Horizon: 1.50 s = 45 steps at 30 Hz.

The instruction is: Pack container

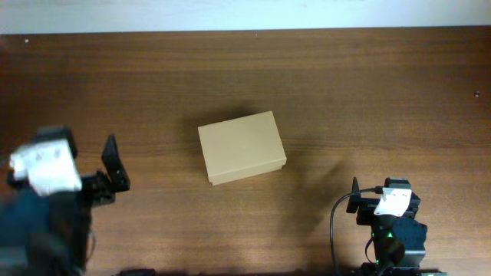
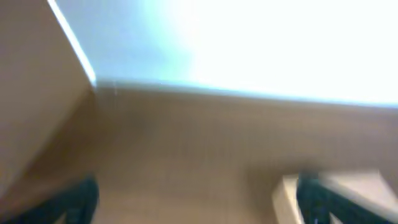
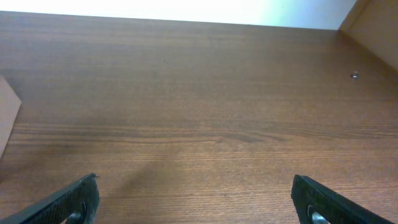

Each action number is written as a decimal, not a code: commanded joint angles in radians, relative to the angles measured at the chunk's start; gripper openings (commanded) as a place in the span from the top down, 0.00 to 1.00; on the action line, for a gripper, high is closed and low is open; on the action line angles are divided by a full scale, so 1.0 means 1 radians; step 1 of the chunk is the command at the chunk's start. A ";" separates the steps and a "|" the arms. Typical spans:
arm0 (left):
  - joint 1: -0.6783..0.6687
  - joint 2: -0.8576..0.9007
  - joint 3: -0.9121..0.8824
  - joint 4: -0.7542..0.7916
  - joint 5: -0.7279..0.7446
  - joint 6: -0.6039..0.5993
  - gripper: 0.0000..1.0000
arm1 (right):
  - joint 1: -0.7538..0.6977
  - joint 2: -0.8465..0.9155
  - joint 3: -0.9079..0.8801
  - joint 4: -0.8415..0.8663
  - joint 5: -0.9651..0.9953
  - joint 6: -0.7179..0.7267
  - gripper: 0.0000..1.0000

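Note:
The container (image 1: 242,147) is a plain brown cardboard box lying shut in the middle of the table. My left gripper (image 1: 116,170) is at the left, well clear of the box, with its arm blurred. In the blurred left wrist view its fingers (image 2: 199,202) are spread wide with nothing between them, and the box (image 2: 354,183) shows behind the right finger. My right gripper (image 1: 383,201) is near the front right edge. In the right wrist view its fingers (image 3: 196,199) are wide open over bare wood, and a corner of the box (image 3: 6,118) shows at the left edge.
The dark wooden table (image 1: 368,92) runs to a pale wall strip at the back. A small speck (image 3: 354,75) lies on the wood at the far right. A black cable (image 1: 337,222) loops beside the right arm.

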 commanded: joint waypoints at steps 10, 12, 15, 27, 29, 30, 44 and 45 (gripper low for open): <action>-0.004 -0.523 -0.759 0.920 -0.017 0.015 0.00 | -0.008 -0.009 -0.007 -0.001 -0.002 -0.006 0.01; -0.016 -0.550 -0.842 0.995 -0.017 0.015 0.00 | -0.007 -0.009 -0.007 0.000 -0.002 -0.006 0.01; -0.047 -0.572 -0.961 1.067 -0.017 0.015 0.00 | -0.007 -0.009 -0.007 0.000 -0.002 -0.006 0.01; -0.082 -0.575 -1.192 1.150 -0.018 0.015 0.00 | -0.007 -0.009 -0.007 0.000 -0.002 -0.006 0.01; -0.082 -0.574 -1.212 1.136 -0.017 0.015 0.00 | -0.007 -0.009 -0.007 0.000 -0.002 -0.006 0.01; -0.082 -0.575 -1.212 1.110 -0.018 0.015 0.00 | -0.007 -0.009 -0.007 -0.001 -0.002 -0.006 0.01; -0.082 -0.574 -1.212 0.795 -0.017 0.015 0.00 | -0.008 -0.009 -0.007 0.000 -0.002 -0.006 0.01; -0.082 -0.574 -1.212 0.738 -0.016 0.016 0.00 | -0.008 -0.009 -0.007 0.000 -0.002 -0.006 0.01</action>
